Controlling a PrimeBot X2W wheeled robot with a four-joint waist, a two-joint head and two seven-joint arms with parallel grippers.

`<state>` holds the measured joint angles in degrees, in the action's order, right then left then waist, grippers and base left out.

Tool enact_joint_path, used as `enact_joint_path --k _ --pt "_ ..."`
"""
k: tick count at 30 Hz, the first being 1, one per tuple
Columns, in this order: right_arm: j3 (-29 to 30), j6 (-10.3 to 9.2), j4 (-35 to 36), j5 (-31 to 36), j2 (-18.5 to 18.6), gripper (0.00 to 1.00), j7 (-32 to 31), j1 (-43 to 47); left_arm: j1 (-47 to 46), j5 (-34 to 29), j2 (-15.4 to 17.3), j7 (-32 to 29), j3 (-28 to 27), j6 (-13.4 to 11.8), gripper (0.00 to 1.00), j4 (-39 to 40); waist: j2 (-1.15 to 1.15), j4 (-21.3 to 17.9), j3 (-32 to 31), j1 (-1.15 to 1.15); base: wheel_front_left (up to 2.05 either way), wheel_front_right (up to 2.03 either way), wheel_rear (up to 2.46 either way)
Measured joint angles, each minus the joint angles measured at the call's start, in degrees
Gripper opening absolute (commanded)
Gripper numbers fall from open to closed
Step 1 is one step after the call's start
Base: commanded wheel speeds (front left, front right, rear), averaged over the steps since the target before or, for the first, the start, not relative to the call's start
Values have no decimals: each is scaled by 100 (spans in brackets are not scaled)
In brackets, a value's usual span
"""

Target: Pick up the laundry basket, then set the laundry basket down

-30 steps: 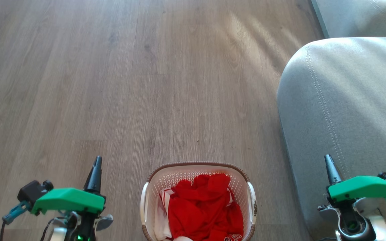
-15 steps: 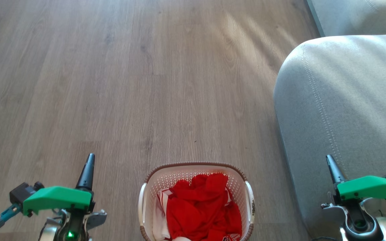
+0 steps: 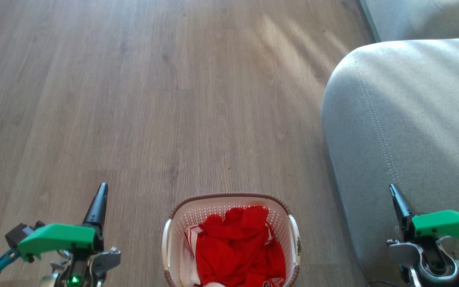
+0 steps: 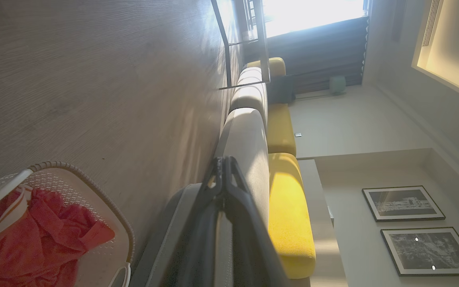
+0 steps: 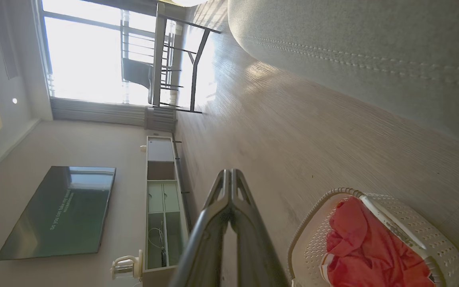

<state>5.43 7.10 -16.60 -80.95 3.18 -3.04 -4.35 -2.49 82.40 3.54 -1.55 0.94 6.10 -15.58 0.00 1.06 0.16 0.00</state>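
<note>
The laundry basket [image 3: 197, 213], white and perforated with a brown woven-look rim and white side handles, stands on the wood floor at the bottom middle of the head view, holding red and white clothes [image 3: 239, 247]. My left gripper [image 3: 101, 189] hangs shut to the basket's left, apart from it. My right gripper [image 3: 392, 188] is shut to the right, in front of the grey sofa. The left wrist view shows the basket [image 4: 78, 177] at lower left beside the shut fingertips [image 4: 224, 161]. In the right wrist view the basket [image 5: 317, 207] lies lower right of the shut fingertips [image 5: 229, 173].
A grey sofa arm [image 3: 405, 127] fills the right side, close to the basket. Open wood floor [image 3: 153, 99] stretches ahead. Further off stand a dark-framed table and chair [image 5: 173, 71], a TV [image 5: 60, 213] over a low cabinet [image 5: 161, 207], and yellow cushions [image 4: 289, 207].
The whole head picture has drifted slightly left, so the camera moved. My left gripper has slid outward to the left; the right one has shifted slightly right. The basket rests as before.
</note>
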Motion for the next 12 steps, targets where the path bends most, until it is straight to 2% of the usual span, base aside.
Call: enact_joint_path --k 12 --pt "94 0 19 -660 -29 0 -185 0 -1 671 -2 -192 -190 52 0 -4 0 -67 1 0 0 0 0"
